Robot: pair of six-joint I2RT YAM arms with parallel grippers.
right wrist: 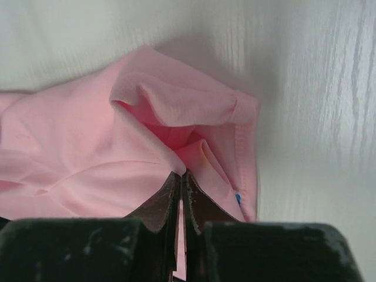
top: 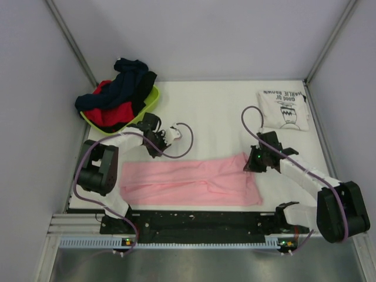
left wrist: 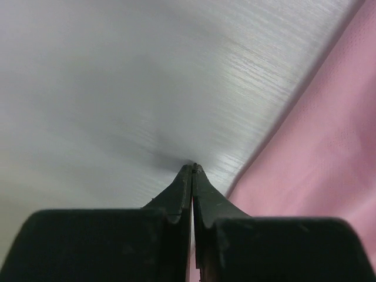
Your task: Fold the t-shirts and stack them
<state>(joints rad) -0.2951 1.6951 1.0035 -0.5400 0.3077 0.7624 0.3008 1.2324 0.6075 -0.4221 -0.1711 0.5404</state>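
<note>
Robot lab booth: white table [top: 217,111], grey walls [top: 205,35], aluminium rail [top: 70,223]

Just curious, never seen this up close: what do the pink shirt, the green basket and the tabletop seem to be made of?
Pink t-shirt: soft matte knit cloth, going by its limp folds. Green basket: probably smooth plastic, its rim rigid. Table: white, with faint wood-like grain, likely laminate.
</note>
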